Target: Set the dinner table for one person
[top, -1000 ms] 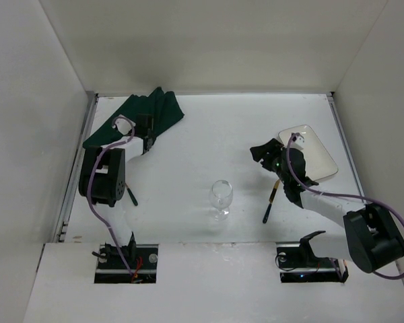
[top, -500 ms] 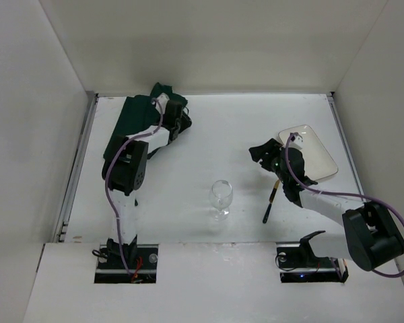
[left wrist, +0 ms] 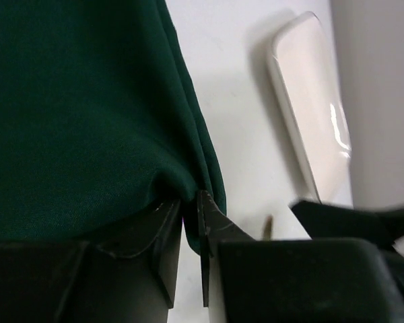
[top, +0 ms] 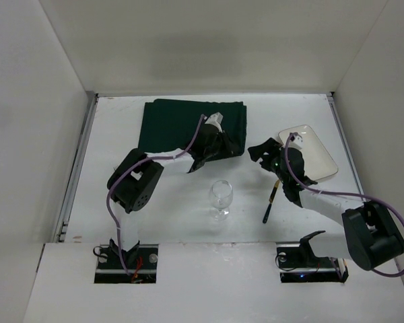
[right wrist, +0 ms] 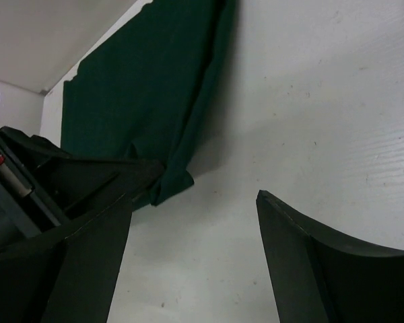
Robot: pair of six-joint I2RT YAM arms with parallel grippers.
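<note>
The dinner table (top: 175,208) is a white top with metal side rails, filling the floor of the scene ahead of both arm bases

On its far side, left of centre, lies the dark green placemat (top: 175,124), mostly spread flat – only its near right corner is bunched and lifted. The left gripper (left wrist: 190,202) has that corner: its jaws are closed to a narrow slit with the folded cloth edge pinched between them

The right gripper (right wrist: 194,198) hangs over bare table between the placemat and the plate, jaws spread wide and holding nothing

A white rectangular plate (top: 310,151) sits toward the right rail. A clear wine glass (top: 221,197) stands upright near the middle, just nearer than the placemat. A slim dark utensil (top: 269,202) lies right of the glass – its kind is too small to tell
</note>
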